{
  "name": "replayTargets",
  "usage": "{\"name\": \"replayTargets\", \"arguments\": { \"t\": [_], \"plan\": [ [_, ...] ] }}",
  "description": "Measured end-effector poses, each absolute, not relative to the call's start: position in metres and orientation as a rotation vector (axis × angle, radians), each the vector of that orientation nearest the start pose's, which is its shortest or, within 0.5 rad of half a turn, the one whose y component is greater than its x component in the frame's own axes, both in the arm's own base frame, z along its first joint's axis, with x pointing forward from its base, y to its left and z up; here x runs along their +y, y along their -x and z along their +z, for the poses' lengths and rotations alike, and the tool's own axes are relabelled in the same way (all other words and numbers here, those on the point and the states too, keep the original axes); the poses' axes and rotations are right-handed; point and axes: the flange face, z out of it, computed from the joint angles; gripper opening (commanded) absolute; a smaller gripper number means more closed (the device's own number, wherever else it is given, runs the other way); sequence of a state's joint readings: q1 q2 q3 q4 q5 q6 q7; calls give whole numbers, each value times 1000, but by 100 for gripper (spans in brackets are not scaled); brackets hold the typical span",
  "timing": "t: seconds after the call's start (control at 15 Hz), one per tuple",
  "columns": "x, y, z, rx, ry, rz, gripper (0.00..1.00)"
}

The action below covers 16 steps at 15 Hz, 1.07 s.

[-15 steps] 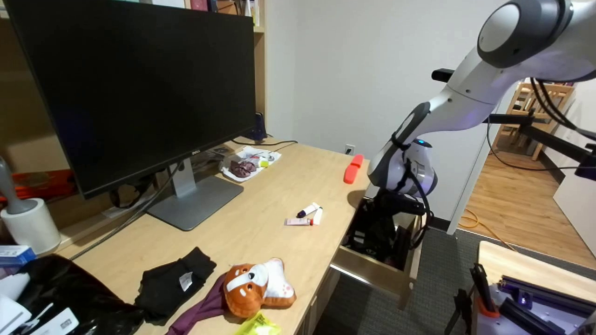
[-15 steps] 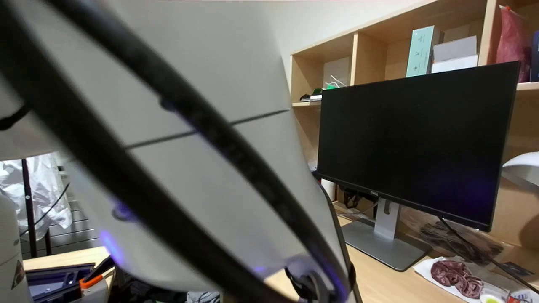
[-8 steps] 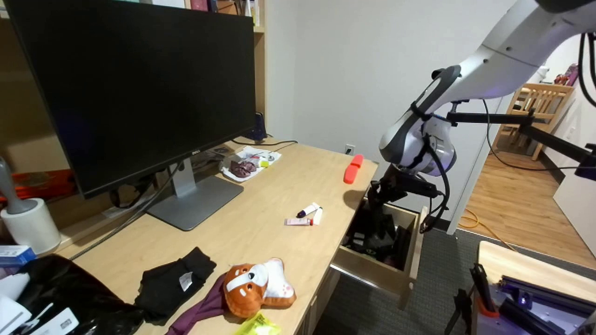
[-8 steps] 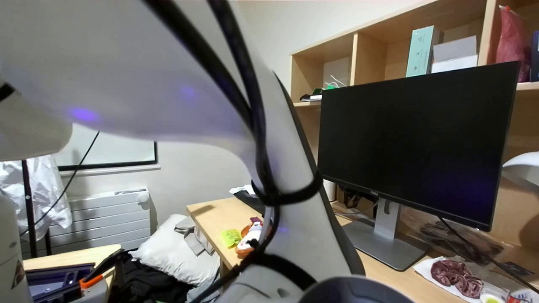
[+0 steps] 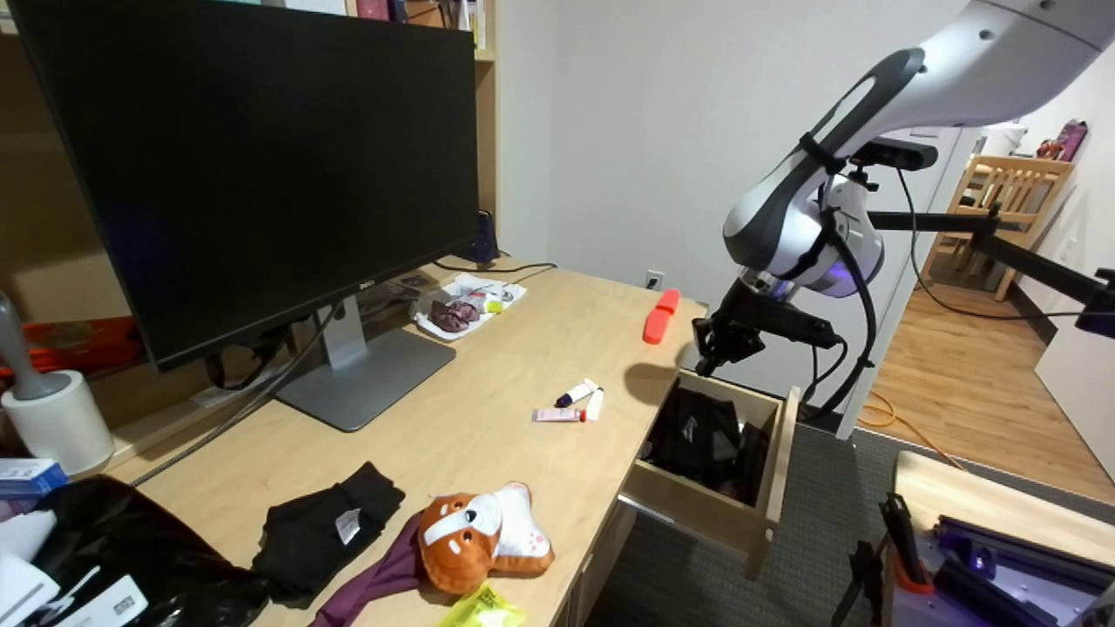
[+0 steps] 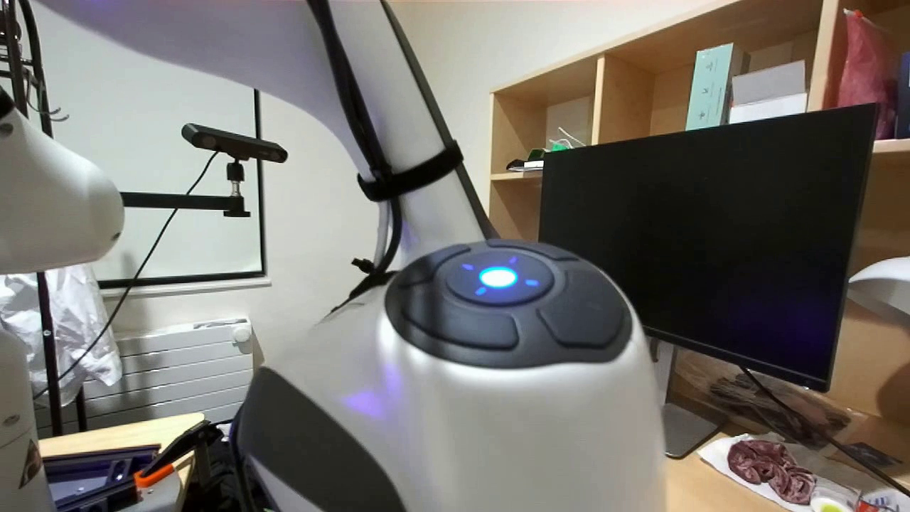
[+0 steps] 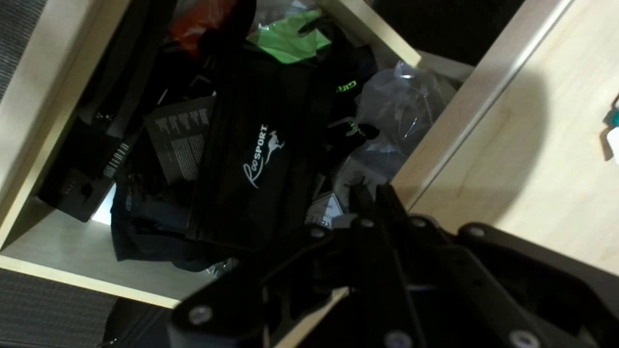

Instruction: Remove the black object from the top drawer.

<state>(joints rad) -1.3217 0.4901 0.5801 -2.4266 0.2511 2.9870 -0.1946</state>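
Tool (image 7: 373,194): your fingers are together, tips side by side; black on black, so the seam is hard to read. It's over the top drawer (image 5: 692,509), on the side next to the table (image 5: 505,348); in an exterior view the fingertips (image 5: 707,366) are small & dark, exact height unclear. Black object (image 7: 256,159), taken as the pouch w/ white RooSport lettering: in drawer, below tool & to its left in wrist view. You'll find its outline hard to trace: black item (image 7: 355,72) w/ green lettering merges w/ it in shadow. Clear plastic bag (image 7: 401,106): just past tips, partly covered by them. Green packet (image 7: 292,36) & red item (image 7: 200,24): farther from tool, partly covered; red cut off at frame top, ID unclear. In an exterior view your arm (image 6: 526,427) hides part of monitor (image 6: 711,242). Yellow packet (image 5: 483,610): on table, well apart from tool, cut off at btm edge.
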Motion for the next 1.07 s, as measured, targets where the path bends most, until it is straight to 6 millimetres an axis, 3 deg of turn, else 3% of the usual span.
{"name": "replayTargets", "arguments": {
  "t": [0.13,0.4,0.73,0.87,1.07],
  "plan": [
    [-326,-363,153,1207,2642,-341,35],
    [-331,-347,138,1257,2684,-332,60],
    [-330,-340,97,1299,2709,-303,92],
    [-329,-346,79,1301,2694,-304,100],
    [-333,-362,51,1350,2666,-358,100]
  ]
}}
